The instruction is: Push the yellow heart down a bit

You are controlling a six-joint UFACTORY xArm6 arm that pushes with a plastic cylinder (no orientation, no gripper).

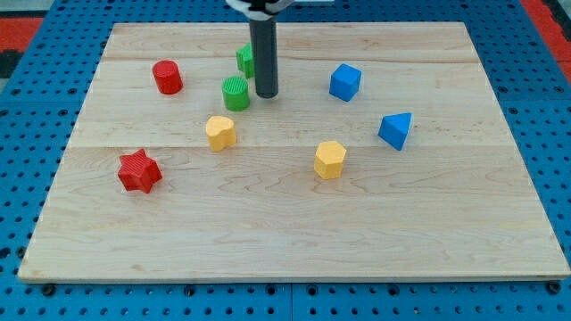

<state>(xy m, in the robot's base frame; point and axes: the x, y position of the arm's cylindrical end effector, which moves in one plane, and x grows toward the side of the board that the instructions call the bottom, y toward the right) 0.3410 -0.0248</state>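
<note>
Tip [266, 94] up and right of yellow heart [219, 132], mid-board

The board [294, 205] is seen as pale, matt planked wood; the yellow heart [219, 132] appears ridged plastic, and my tip [266, 93] smooth, dark, perhaps metal.

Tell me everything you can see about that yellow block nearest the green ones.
The yellow heart is a small, chunky block, looking like ribbed plastic, plain yellow all over. It lies flat on the wooden board, left of the middle, touching nothing. The green cylinder stands just above it toward the view's top, the red star lower to the view's left. My tip rests up and right of it, apart.
</note>
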